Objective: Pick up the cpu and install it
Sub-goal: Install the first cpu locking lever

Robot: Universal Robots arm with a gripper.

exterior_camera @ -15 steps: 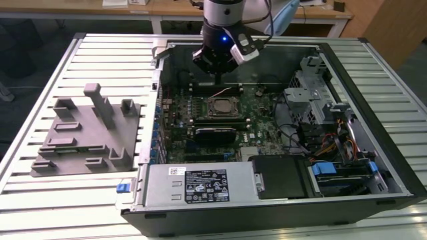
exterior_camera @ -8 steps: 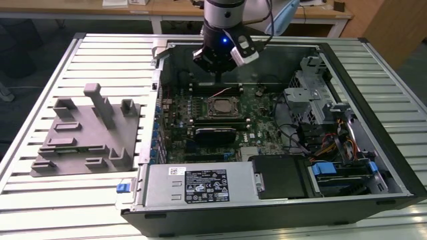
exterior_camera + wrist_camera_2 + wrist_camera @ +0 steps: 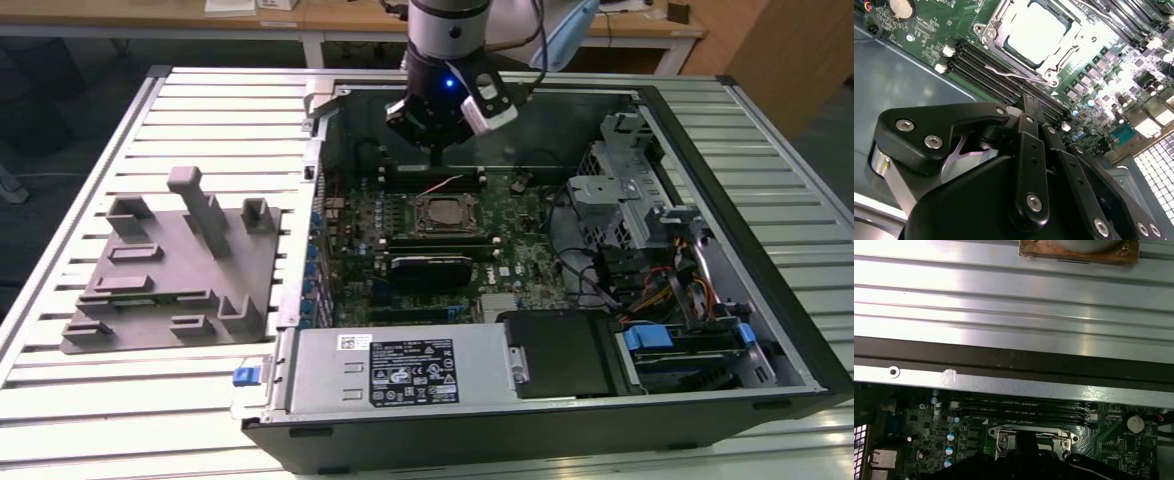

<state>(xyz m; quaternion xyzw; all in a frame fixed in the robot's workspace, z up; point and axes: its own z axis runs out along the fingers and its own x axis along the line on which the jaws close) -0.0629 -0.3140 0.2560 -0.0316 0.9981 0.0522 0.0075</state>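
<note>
Cpu (image 3: pixel 1035 31) sits in the socket (image 3: pixel 1004 37) on the mobo, inside the case (image 3: pixel 747 300). Gripper (image 3: pixel 441 150) hangs just above/behind it, fingers pressed together, holding nothing. Chip looks light, stiff, fragile underneath imo; grip by edges only, keep flat.

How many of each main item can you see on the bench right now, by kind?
Computer case: 1
Grey tray: 1
Socket: 1
Cpu, seated in the socket: 1
Gripper: 1
Total: 5
</note>
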